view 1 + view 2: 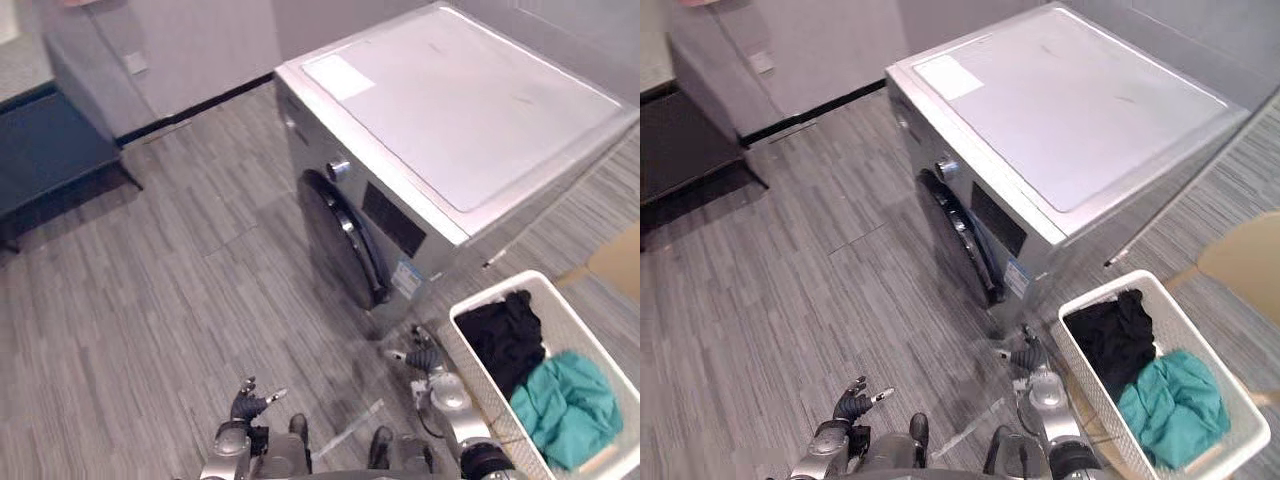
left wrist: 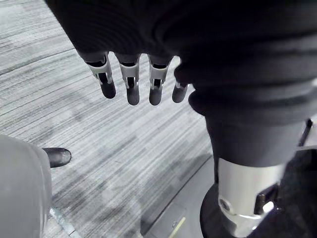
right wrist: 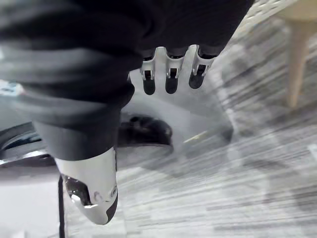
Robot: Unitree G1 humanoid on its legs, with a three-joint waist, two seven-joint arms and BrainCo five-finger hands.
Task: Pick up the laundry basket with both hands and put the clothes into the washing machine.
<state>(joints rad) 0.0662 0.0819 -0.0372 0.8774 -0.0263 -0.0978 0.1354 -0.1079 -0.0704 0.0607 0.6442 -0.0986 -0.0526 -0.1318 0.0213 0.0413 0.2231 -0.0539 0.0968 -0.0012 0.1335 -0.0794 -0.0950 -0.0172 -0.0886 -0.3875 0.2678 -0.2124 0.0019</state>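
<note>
Left hand [image 1: 250, 402]: bottom of the head views, left of centre. Fingers [image 2: 132, 87] hang straight and loose over the grey plank floor [image 1: 150, 300], holding nothing.

Right hand [image 1: 427, 355]: bottom of the frame, right of centre. Its fingers are also straight and it is empty. It sits just beside the near left corner of the laundry basket [image 1: 488, 295]; I can't make out any contact.

The basket is white with perforated walls and stands on some beige furniture in the lower right corner of the frame. Inside, a black garment [image 1: 508, 335] lies at the end toward the machine, and a teal garment [image 1: 565, 405] lies bunched at the lower end, touching the black one.

The washing machine [image 1: 450, 120] fills the centre and upper right. It is a silver front-loader with a flat top. Its round dark door [image 1: 340, 235] is on the face toward frame left and is ajar, with a knob [image 1: 338, 170] above it. The basket's upper corner is near the machine's lower front corner, with a gap between them.

Further out:
- A dark low bench [image 1: 50, 150] stands against the wall at upper left, well apart from the machine.
- The beige furniture [image 1: 618, 262] shows at the right edge just above the basket (chair or stool, can't tell).
</note>
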